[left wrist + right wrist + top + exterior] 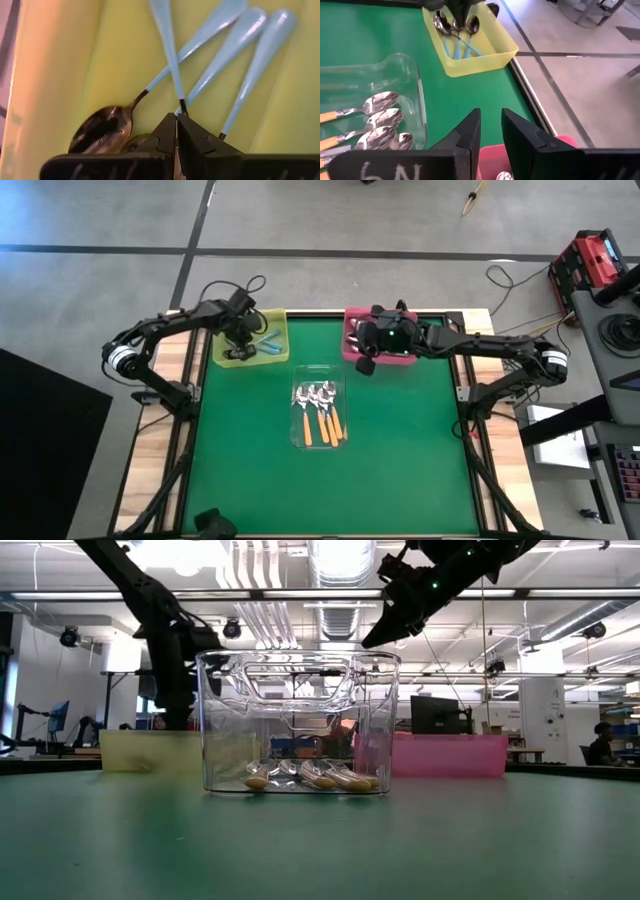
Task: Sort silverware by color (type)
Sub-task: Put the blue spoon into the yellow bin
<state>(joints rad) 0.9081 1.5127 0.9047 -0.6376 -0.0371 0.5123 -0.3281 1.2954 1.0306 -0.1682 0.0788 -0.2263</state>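
In the high view the left arm reaches in from the left edge, elbow bent, its left gripper [241,338] lowered into the yellow tray [277,323] in the upper left of the counter. Its wrist view shows the fingers pressed together, tips at the neck of one of the blue-handled spoons [235,42] lying on the tray floor; whether that neck is pinched between them cannot be told. The right arm stretches in from the right edge, its right gripper [367,364] hanging above the front-left corner of the pink tray [351,352], fingers slightly apart with nothing between them.

The counter [400,460] is green, framed in pale wood. At its centre stands the clear tray [340,372], holding the orange-handled spoons [318,415] side by side, bowls toward the top of the frame. Grey floor crossed by dark lines surrounds the counter; the low view looks into a bright workshop with ceiling ducts, and a person [601,743] sits at far right.

The left gripper hides part of the spoon bowls in the yellow tray. In the right wrist view one silver spoon bowl [504,176] peeks from the pink tray, cut off at the bottom edge.
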